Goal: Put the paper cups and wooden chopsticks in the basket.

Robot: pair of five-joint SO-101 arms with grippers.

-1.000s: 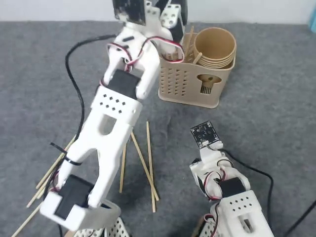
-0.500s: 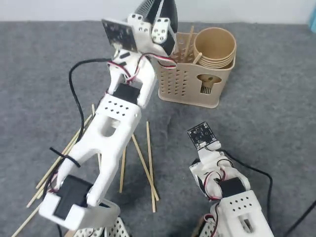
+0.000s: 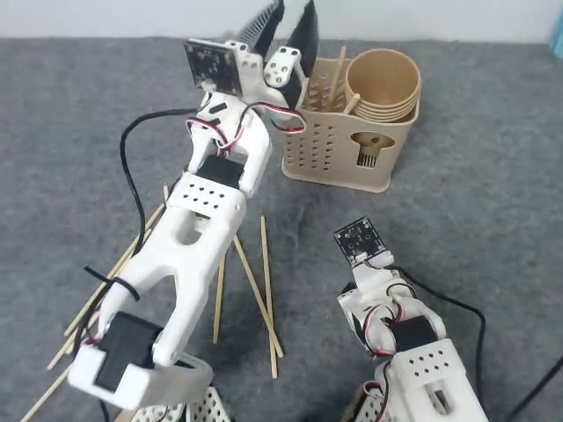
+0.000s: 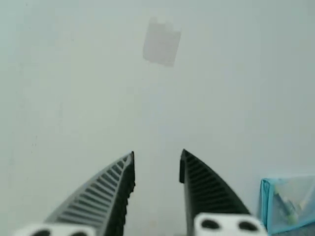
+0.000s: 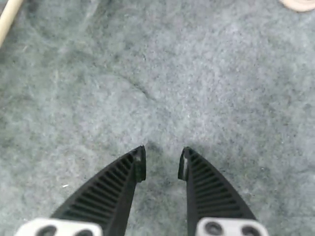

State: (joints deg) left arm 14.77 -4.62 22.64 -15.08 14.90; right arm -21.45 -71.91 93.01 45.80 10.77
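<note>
- The basket (image 3: 347, 145) stands on the far side of the grey table (image 3: 493, 193), a little right of the middle
- A stack of paper cups (image 3: 383, 83) sits upright in the right part of the basket
- Some wooden chopsticks (image 3: 336, 75) stand on end in the left part of the basket, and their tops poke out over the rim
- A few loose chopsticks (image 3: 266, 281) lie flat on the table in the near middle, and some of them cross each other and go under the left arm (image 3: 198, 237)
- More of them, the far-left chopsticks (image 3: 88, 308), lie flat on the near left of the table, beside that arm
- The left arm goes from the near left corner up to the far side
- The left jaws are lifted high, just left of the basket's far left corner, and they point up at the pale wall (image 4: 98, 73)
- The left jaws are open with nothing between them
- The right arm (image 3: 400, 338) sits at the near right, well apart from the basket
- The right jaws point down at the bare grey table, close to it
- The right jaws are a little way open and hold nothing
- A blue box (image 4: 288, 204) sits by the wall at the far right
</note>
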